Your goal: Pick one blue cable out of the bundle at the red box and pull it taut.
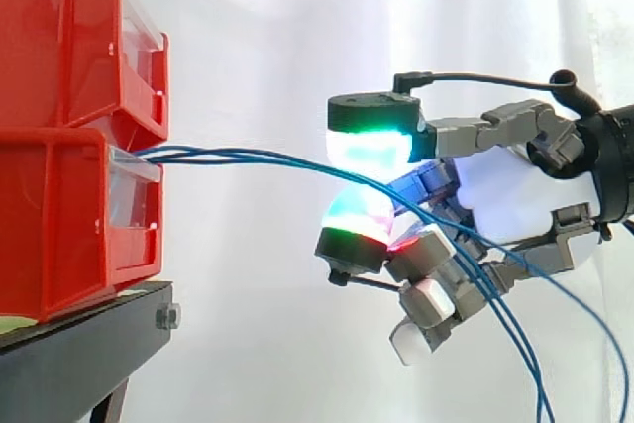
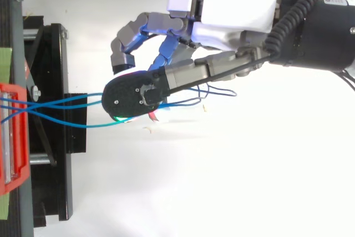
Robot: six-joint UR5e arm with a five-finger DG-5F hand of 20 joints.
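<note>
Nearest, the grey-and-white robot hand (image 1: 515, 195) is curled. Its upper glowing pad (image 1: 371, 141) and lower glowing pad (image 1: 355, 220) are set narrow against each other, with a strand of the thin blue cables (image 1: 267, 157) between them. I judge the strand nipped, though how many strands lie in that gap cannot be told. The other fingers curl below, and the loose blue tails (image 1: 525, 344) run down across them and hang toward the lower right. From above, the hand reaches leftward and several cable lines cross on their way to it, one sagging lower than the rest.

Further out, the cables run in a shallow arch, not yet tight, to the front of the lower red plastic bin (image 1: 59, 235), leaving it just beneath the upper red plastic bin (image 1: 50, 37). Both bins sit on the black metal stand (image 1: 79, 329), with the white curtain (image 1: 258, 37) behind everything.

If more than one strand is caught, a pull would drag the bundle instead of singling one out. The pads look rounded and smooth, so a thin strand may slide through as tension rises. The tails draped over the lower fingers could snag and tighten with it. A hard level pull might also shift the lower bin, since nothing visible fixes it.
</note>
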